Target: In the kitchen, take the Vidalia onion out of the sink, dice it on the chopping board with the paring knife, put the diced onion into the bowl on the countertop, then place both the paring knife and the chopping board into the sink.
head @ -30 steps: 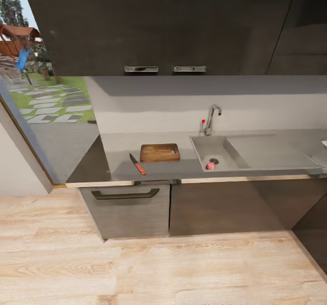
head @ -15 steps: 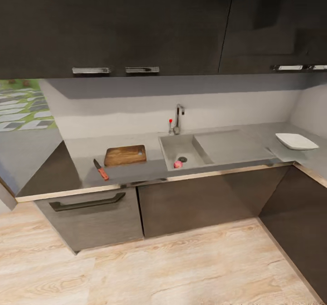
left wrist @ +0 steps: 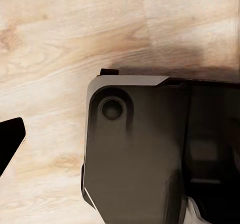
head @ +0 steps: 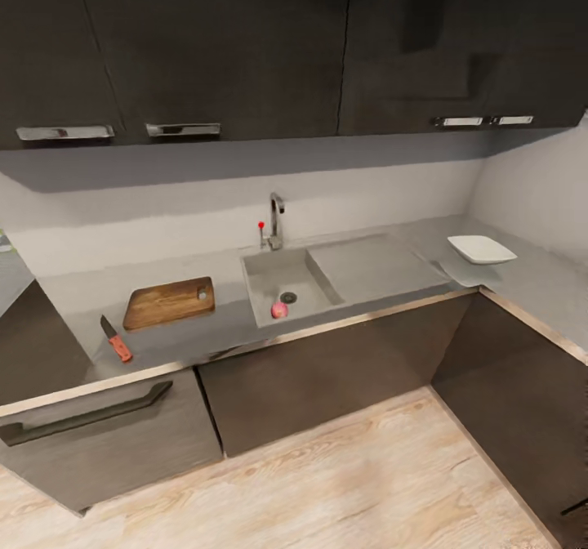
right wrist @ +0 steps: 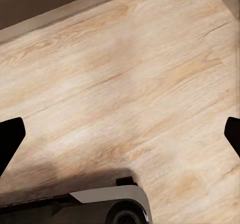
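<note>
From my head cam: the long grey reflective countertop (head: 408,243) runs left to right under the dark wall cabinets (head: 245,42), with the rectangular steel sink (head: 263,292) set in mid-run, its faucet (head: 275,220) at the back edge and its drainboard to the right. The small round onion (head: 279,310) sits in the basin by the drain, near the front wall. The brown wooden chopping board (head: 169,302) lies left of the sink, the red-handled paring knife (head: 115,338) left of and in front of the board, apart from it, and the white squarish bowl (head: 481,248) is far right near the corner.
</note>
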Available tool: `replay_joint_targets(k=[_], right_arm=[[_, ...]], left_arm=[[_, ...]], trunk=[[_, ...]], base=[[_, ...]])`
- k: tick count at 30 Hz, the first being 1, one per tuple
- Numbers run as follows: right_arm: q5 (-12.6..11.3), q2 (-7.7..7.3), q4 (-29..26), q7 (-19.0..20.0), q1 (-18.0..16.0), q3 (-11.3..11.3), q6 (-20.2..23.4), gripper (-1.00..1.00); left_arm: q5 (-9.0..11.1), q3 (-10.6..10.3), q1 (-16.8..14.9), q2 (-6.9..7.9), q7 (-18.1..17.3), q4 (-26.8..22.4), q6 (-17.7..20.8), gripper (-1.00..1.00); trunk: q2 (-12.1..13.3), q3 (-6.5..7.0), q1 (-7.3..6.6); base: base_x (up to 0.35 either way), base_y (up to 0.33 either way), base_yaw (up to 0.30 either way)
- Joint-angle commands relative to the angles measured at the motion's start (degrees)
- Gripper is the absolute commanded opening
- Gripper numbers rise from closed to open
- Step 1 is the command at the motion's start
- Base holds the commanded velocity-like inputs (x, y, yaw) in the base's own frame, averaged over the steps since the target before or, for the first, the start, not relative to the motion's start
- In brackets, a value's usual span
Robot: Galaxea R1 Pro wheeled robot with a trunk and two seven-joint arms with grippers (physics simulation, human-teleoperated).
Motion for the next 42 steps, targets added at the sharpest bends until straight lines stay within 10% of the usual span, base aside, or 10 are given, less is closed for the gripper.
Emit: replay_joint_targets(k=[1,42], right_arm=[[-0.5,0.0,-0.1,0.0,0.0,0.1,-0.1,1.0],[-0.5,0.0,-0.1,0.0,0.0,0.0,0.0,1.0]], left_arm=[[0.4,0.1,0.0,-0.02,0.0,0.0,-0.1,1.0],[0.4,0.0,0.0,-0.02,0.0,0.1,-0.1,1.0]], trunk=[[-0.1,-0.09,0.06],[-0.1,-0.09,0.06]], base=[[0.253,-0.001,-0.284],[0.017,0.0,-0.286]])
